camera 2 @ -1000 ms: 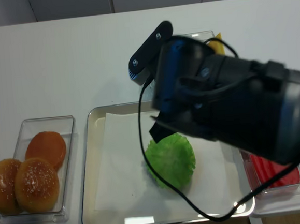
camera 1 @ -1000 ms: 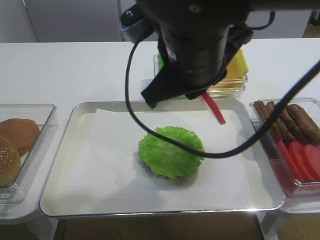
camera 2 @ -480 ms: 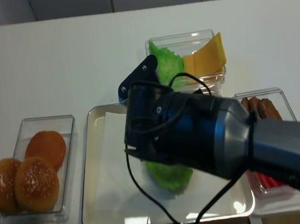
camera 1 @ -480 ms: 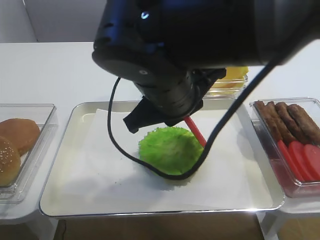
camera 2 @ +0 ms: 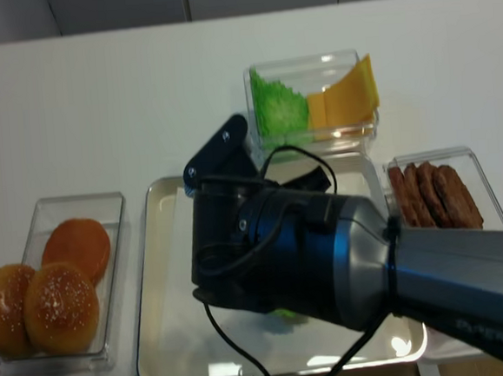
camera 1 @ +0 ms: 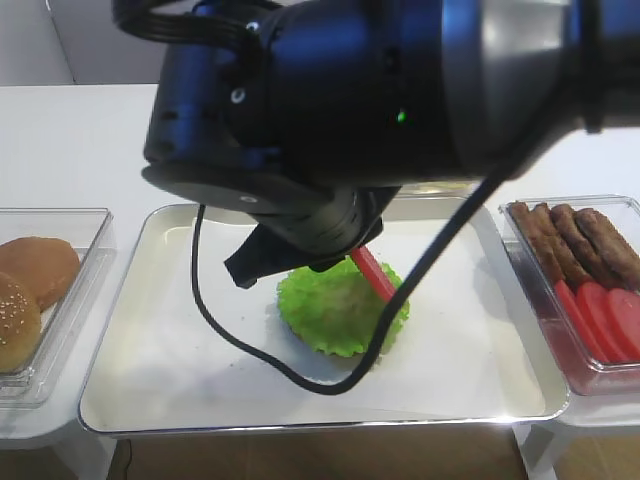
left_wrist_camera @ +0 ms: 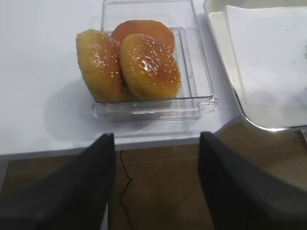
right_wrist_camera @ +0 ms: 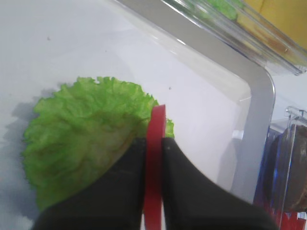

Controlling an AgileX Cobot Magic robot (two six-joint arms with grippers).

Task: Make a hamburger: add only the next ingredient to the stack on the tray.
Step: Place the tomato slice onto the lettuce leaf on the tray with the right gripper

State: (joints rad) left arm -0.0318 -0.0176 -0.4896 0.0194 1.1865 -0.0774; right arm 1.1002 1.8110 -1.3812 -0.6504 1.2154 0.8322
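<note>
A red tomato slice is held edge-on between the fingers of my right gripper, which is shut on it. The slice slants over the back right part of the stack, a ruffled green lettuce leaf lying on the tray's paper liner. In the right wrist view the leaf spreads to the left of the fingers. Whether the slice touches the leaf I cannot tell. The large dark arm hides most of the leaf in the realsense view. My left gripper hangs open and empty beyond the table's front edge.
A clear bin of buns stands left of the tray. A bin with brown patties and more tomato slices sits on the right. Behind the tray is a bin of lettuce and cheese. A black cable loops over the liner.
My right arm has swung left and forward with the tomato slice, from the tray's back right to over the lettuce leaf. The leaf has not moved.
</note>
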